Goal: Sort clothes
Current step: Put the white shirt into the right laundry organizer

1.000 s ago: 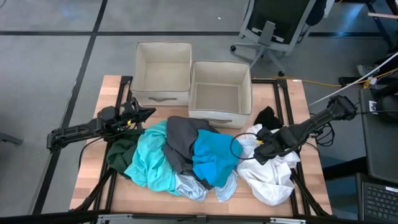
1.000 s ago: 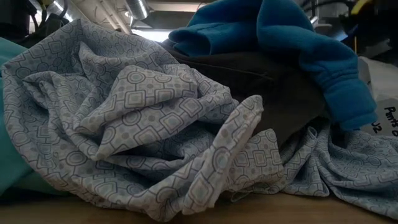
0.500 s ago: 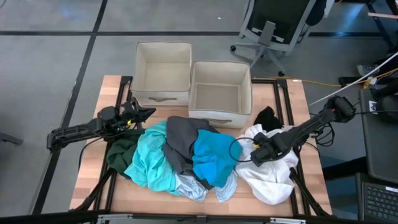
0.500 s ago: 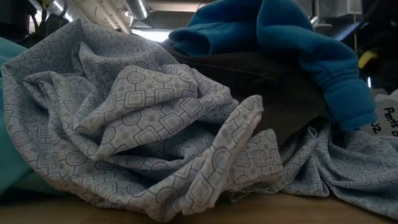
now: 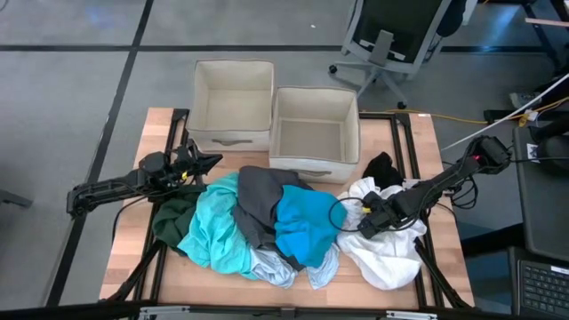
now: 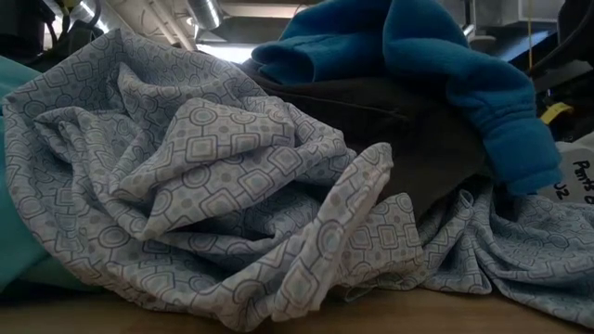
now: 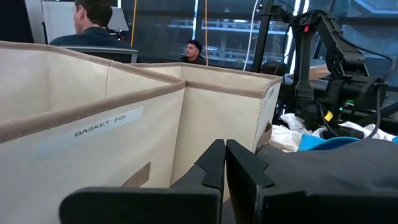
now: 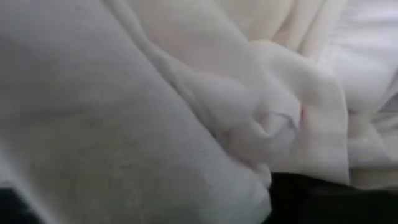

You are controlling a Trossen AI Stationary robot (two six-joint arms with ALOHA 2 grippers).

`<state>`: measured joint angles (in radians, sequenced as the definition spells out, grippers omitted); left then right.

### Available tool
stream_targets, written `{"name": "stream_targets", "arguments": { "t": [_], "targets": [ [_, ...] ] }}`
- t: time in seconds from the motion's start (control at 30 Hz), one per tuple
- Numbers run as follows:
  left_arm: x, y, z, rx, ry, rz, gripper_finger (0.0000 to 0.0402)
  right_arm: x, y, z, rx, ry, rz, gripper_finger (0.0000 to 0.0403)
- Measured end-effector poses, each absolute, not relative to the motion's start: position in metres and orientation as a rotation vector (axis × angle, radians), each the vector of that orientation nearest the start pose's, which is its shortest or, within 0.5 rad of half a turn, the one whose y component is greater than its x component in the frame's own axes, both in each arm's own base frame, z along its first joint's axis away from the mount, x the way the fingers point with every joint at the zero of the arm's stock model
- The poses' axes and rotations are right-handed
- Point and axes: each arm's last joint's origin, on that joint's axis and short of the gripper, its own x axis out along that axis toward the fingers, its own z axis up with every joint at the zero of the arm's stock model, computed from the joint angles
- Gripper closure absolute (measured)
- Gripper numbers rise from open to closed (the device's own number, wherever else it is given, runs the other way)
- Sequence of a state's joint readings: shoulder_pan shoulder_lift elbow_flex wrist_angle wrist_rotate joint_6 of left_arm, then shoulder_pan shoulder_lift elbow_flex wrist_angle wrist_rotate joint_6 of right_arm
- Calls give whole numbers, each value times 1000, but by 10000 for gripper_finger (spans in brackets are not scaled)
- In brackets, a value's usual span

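Table (image 5: 404, 142): is carrying the whole pile across its near half, with two beige boxes (image 5: 233, 102) standing empty at the far edge, one left, one right.
Clothes pile (image 5: 267, 222): is lying in the middle; turquoise shirt (image 5: 213, 233) at left, dark grey garment (image 5: 258, 200) draped over the top, bright blue garment (image 5: 307, 227) to its right, patterned pale blue-grey cloth (image 6: 213, 186) spilling toward the near edge.
White garment (image 5: 382, 253): is lying at the right of the pile, touching the blue one; a small black garment (image 5: 382, 165) is sitting just beyond it.
Change: the right arm has been sliding leftward and sinking over the last second, pressing deeper into the white cloth, whose near part is now looking more bunched.
Meaning: I judge that a first pick is beginning; nothing is in either box yet, so sorting is barely starting.
Right gripper (image 5: 373, 218): is lying low on the far left part of the white garment, forearm stretching back to the right edge; its wrist view is filling with white folds (image 8: 249, 118), so I cannot tell whether it is gripping.
Left gripper (image 7: 225, 163): is waiting at the far left of the pile, level with the table, pointing right toward the left box, fingers pressed together on nothing.
Risk: the white cloth may be dragging its blue neighbour along.
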<state>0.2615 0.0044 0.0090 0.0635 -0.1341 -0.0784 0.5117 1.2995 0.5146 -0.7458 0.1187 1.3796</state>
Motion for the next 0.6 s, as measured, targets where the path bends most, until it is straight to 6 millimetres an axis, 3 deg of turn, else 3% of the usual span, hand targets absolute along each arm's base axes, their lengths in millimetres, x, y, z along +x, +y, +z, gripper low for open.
{"name": "stream_targets", "arguments": {
  "t": [0.17,0.43,0.6],
  "targets": [
    [93,29,172,-73,-84,393,396,149,79,130,610,1337,-682,266],
    [93,29,172,-73,-84,393,396,157,84,144,562,1365,-651,362],
    [93,29,172,-67,-83,393,396,162,87,164,527,1397,-656,363]
  ]
}}
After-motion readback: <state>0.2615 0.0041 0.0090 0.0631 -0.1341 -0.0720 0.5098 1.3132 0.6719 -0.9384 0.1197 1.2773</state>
